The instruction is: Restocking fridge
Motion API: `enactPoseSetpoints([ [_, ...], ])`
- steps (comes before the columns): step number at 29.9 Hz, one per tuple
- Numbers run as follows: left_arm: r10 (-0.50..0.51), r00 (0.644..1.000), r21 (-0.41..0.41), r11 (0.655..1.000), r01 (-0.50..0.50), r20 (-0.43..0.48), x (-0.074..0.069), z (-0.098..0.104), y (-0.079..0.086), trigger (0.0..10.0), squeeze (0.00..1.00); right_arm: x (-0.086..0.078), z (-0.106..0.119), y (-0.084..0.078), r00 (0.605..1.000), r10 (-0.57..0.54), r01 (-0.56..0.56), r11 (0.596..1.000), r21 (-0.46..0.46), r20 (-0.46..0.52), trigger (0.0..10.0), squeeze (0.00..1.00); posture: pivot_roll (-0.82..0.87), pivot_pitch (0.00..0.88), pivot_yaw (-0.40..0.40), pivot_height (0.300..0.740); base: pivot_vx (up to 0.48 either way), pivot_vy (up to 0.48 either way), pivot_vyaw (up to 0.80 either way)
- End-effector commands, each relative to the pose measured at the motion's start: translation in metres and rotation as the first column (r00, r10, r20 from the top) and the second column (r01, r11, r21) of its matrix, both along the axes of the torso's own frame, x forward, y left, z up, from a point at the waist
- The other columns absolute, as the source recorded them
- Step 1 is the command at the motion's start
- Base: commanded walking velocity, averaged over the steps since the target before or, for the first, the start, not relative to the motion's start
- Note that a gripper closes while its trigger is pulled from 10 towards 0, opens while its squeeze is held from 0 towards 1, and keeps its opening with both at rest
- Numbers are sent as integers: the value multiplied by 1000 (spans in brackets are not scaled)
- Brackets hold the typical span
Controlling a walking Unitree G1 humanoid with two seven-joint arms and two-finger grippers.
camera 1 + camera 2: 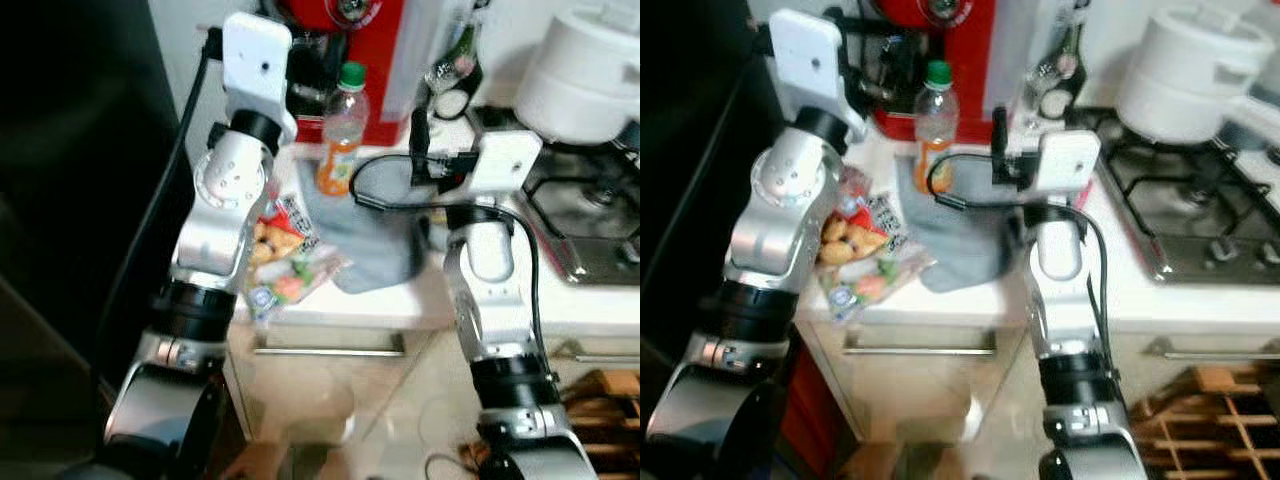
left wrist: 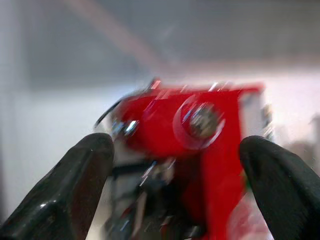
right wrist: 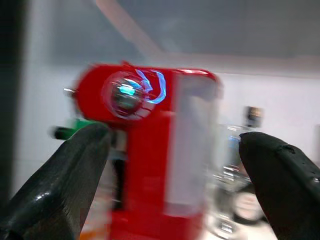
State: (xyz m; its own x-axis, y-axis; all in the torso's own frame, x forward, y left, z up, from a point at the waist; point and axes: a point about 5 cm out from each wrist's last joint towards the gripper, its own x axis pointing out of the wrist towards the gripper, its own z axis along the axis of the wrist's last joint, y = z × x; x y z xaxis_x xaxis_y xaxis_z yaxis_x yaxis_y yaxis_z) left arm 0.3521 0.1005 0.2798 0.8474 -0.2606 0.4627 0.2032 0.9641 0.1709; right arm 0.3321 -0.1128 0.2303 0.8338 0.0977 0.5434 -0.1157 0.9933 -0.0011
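Both pairs of fingers are spread wide and hold nothing: the left gripper (image 2: 175,190) and the right gripper (image 3: 175,185) are raised over the counter (image 1: 420,295), aimed at a red coffee machine (image 3: 145,150). A bottle (image 1: 342,130) stands near the counter's back edge on a grey cloth (image 1: 370,240); snack packets (image 1: 285,260) lie at the front left corner.

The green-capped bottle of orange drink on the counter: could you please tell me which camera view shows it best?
The left eye view shows the bottle best: sharp, upright, cap to base, between both arms. The right eye view shows it too, its base partly behind a black cable. The right wrist view gives a green blur by the red machine; the left wrist view is too blurred to tell.
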Motion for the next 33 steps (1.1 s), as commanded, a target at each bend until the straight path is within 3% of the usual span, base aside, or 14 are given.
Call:
enactPoseSetpoints([
  [1, -31, 999, -5, 999, 31, 12, -3, 4, -6, 10000, 0, -1, 19, -11, 998, -21, 20, 999, 27, 59, 10000, 0, -44, 0, -13, 740, 0, 0, 0],
  [5, -9, 1000, -15, 1000, 9, -14, -3, -2, 1, 10000, 0, 10, 40, -8, 996, 11, -17, 998, 63, 86, 10000, 0, -40, 0, -17, 740, 0, 0, 0],
  [11, 18, 999, 0, 1000, -18, -33, -6, -7, 14, 10000, 0, 24, 52, 2, 996, 54, -59, 995, 79, 68, 10000, 0, -23, 0, -20, 740, 0, 0, 0],
  [15, 27, 982, 125, 992, -4, -187, -21, -46, 36, 10000, 0, 49, 58, 13, 994, 103, -99, 991, 94, -43, 10000, 0, 23, 0, -40, 740, 0, 0, 0],
  [17, 59, 961, 144, 989, -20, -270, -30, -63, 47, 10000, 0, 59, 57, 18, 988, 121, -113, 990, 86, -95, 10000, 0, 53, 0, -53, 740, 0, 0, 0],
  [19, 69, 953, 151, 988, -24, -295, -34, -68, 50, 10000, 0, 62, 56, 21, 984, 133, -123, 989, 83, -119, 10000, 0, 59, 0, -55, 740, 0, 0, 0],
  [21, 69, 934, 167, 986, -11, -350, -51, -80, 55, 10000, 0, 71, 53, 27, 971, 161, -144, 984, 105, -176, 10000, 0, 103, 0, -73, 740, 0, 0, 0],
  [27, 31, 915, 162, 986, 38, -402, -81, -88, 54, 10000, 0, 78, 63, 42, 956, 212, -190, 974, 120, -203, 10000, 0, 163, 0, -101, 740, 0, 0, 0],
  [33, 13, 907, 154, 986, 57, -421, -90, -89, 49, 10000, 0, 83, 65, 42, 949, 192, -170, 980, 105, -248, 10000, 0, 172, 0, -118, 740, 0, 0, 0],
])
